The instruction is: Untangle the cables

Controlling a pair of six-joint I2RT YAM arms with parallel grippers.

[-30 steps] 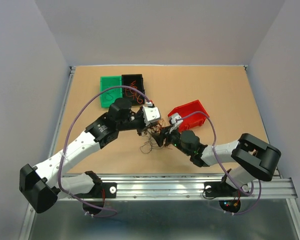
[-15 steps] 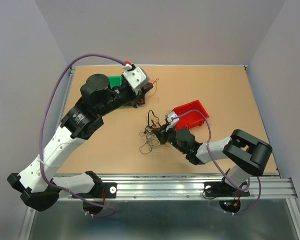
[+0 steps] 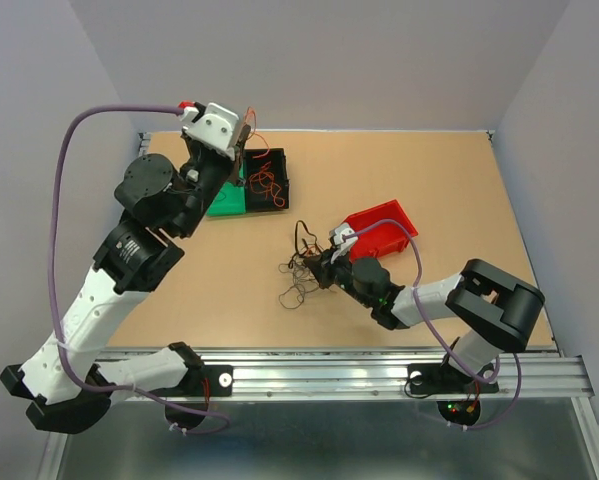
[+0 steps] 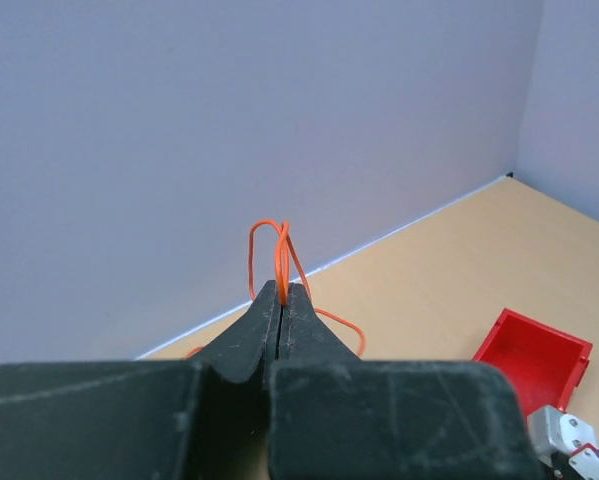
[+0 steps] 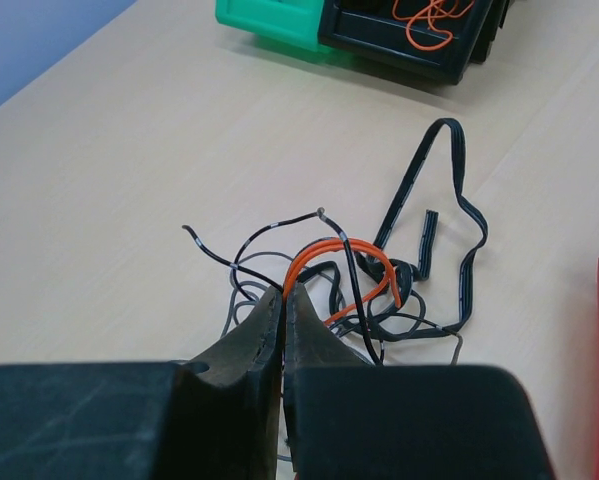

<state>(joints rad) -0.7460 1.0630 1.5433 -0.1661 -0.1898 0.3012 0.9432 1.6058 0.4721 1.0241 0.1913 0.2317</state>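
**L gripper [image 4: 282,290], R gripper [image 5: 282,295]: both pinched shut on wire**

L jaws fully closed on one orange wire [image 4: 279,245], held high over black bin [image 3: 283,190] at far-left of table [image 3: 459,190]. R jaws closed on near edge of tangle [image 5: 379,290] of black + orange cables, lying mid-table near red bin [image 3: 379,215].

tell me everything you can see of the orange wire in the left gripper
The orange wire is very thin, flexible and bright, plastic-coated by its look. The shut left gripper pinches it at the tip; a narrow loop stands up above the tip and a looser curve trails out beside it. It is held clear of the table, touching only the gripper.
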